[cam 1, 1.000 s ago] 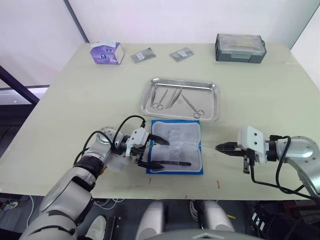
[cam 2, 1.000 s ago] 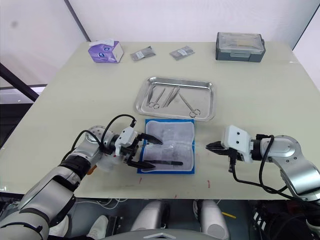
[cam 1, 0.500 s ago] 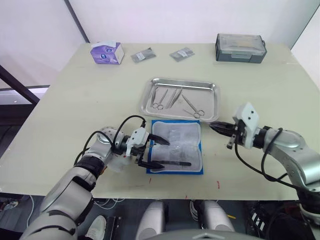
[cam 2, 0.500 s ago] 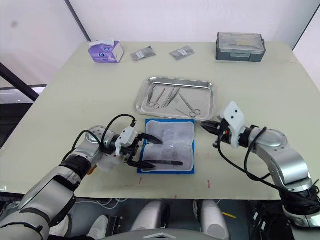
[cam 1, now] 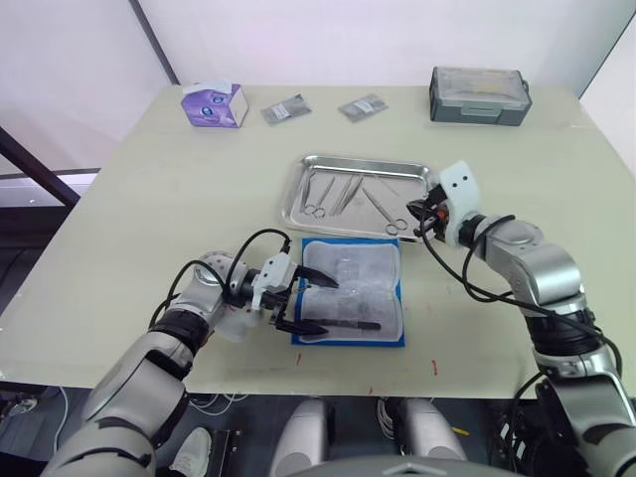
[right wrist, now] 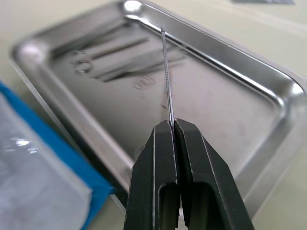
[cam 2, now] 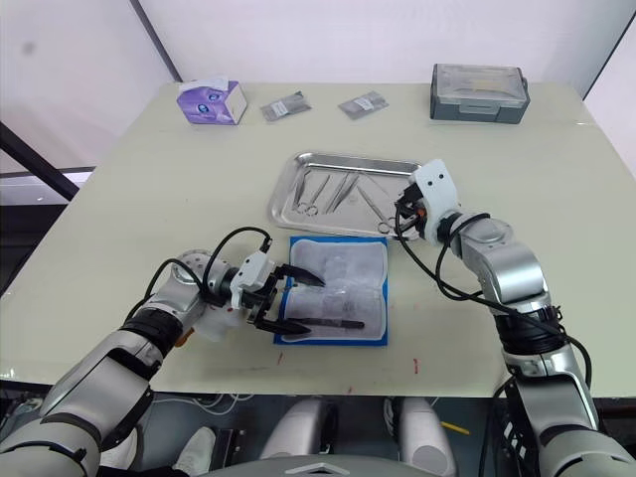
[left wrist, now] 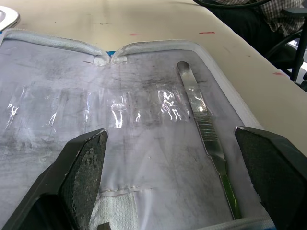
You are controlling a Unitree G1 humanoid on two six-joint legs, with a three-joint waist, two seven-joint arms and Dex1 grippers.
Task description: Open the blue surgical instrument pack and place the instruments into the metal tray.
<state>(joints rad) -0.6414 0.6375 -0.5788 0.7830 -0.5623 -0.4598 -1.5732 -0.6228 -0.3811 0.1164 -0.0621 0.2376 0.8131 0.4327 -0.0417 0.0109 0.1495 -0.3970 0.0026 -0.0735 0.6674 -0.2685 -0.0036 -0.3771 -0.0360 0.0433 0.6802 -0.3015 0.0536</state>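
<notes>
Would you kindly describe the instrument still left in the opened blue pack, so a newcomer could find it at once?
Start at the metal tray in the middle of the table; the blue surgical instrument pack lies open just in front of it. Along the pack's near edge lies one slim silver handle, between the left gripper's open jaws. Unlike the ring-handled scissors in the tray, it is a single straight bar.
</notes>
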